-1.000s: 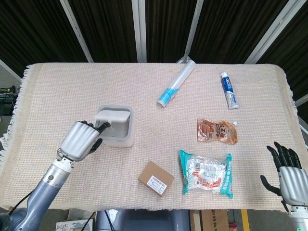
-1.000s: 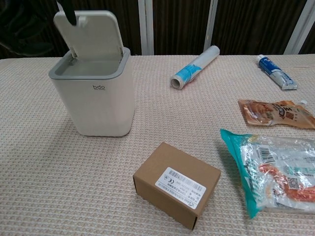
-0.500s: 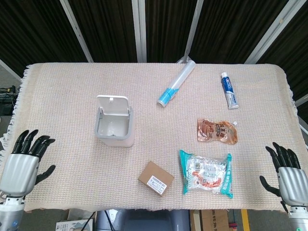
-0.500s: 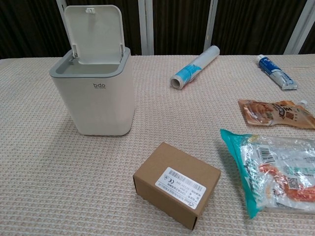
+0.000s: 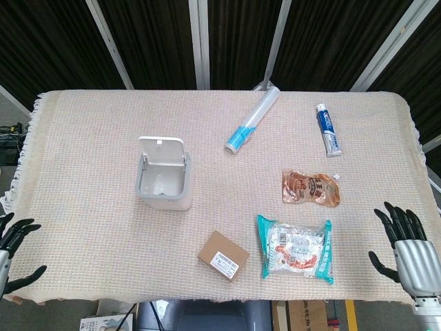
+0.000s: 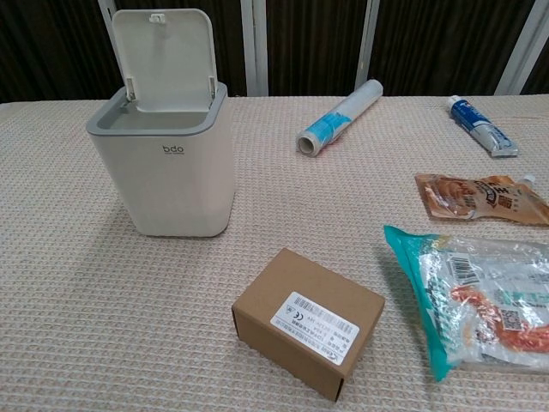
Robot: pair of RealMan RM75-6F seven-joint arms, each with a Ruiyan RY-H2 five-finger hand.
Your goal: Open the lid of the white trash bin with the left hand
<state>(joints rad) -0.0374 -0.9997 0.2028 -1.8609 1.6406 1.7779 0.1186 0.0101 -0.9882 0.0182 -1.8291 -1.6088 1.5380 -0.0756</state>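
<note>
Lid [image 6: 163, 58] of the white plastic trash bin [image 6: 165, 172] w/ grey rim stands upright and fully open, so the task looks done imo. What's in hand is retreat/park, not the opening itself.

Left hand [image 5: 10, 254] is at the near-left edge of the counter [image 5: 83, 138], only partly in frame: dark fingers spread, holding nothing. The bin sits well apart from it, up and to its right, no contact. Right hand [image 5: 406, 245] at the near-right edge, fingers apart too, nothing in it.

Next move, if any: nothing fine needed. Keep the left hand clear of the bin so the lid isn't knocked shut, and check that it holds upright by itself.

Views differ:
- Head view: both hands, the whole counter layout, and straight down into the bin, which looks empty inside afaict.
- Chest view: no hands at all. But it gives the lid angle side-on, leaning slightly back on its hinge, plus the latch tab on the lid's top edge and "bdo" on the bin front. Head view can't show how upright the lid is.

Other stuff, all well right of the left hand: brown cardboard box [image 6: 307, 320] nearest to it, then a teal-edged clear snack pack [image 6: 480, 296].
</note>
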